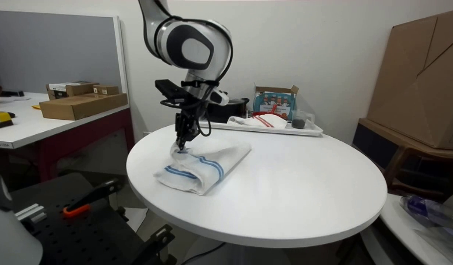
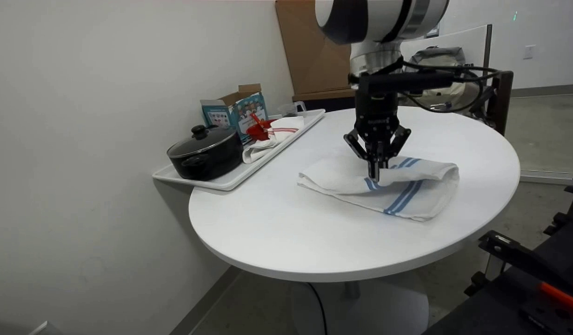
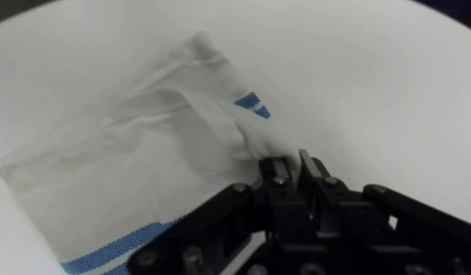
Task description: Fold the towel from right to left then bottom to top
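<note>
The towel, white with blue stripes, lies in a folded, rumpled bundle on the round white table. It shows in both exterior views point(image 1: 226, 154) point(image 2: 412, 186) and fills the left of the wrist view point(image 3: 105, 191). My gripper points down at one edge of the towel in both exterior views point(image 1: 181, 145) point(image 2: 374, 174). In the wrist view its fingertips point(image 3: 298, 164) are close together with a pinch of cloth between them. The pinched edge is slightly raised, and a fold curls open beside it. The rest of the towel rests on the table. The gripper hides part of the stripes.
The round tabletop point(image 1: 303, 191) surrounds the towel. A white tray point(image 2: 230, 182) at the wall side holds a black lidded pot point(image 2: 205, 156), a teal box point(image 1: 276, 103), a red-striped cloth point(image 1: 265, 120) and a clear cup point(image 1: 299, 120). Large cardboard boxes point(image 1: 414, 84) stand beyond the table.
</note>
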Controlling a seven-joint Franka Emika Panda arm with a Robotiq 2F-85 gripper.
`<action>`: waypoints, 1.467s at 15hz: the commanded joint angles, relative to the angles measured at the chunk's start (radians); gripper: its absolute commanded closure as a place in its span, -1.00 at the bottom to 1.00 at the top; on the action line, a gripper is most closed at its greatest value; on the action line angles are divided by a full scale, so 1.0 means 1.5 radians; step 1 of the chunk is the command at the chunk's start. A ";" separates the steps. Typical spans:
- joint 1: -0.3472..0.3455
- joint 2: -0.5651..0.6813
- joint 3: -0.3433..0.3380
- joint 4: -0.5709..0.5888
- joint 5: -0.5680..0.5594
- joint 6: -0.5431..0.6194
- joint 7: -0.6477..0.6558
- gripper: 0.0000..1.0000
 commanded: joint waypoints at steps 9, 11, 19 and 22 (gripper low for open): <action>0.028 0.000 -0.059 -0.018 -0.284 -0.187 0.058 -0.31; 0.028 -0.003 -0.061 -0.018 -0.298 -0.190 0.060 -0.60; -0.014 -0.058 -0.077 -0.039 -0.240 -0.168 0.037 -1.00; -0.046 -0.080 -0.107 -0.050 -0.226 -0.156 0.036 -1.00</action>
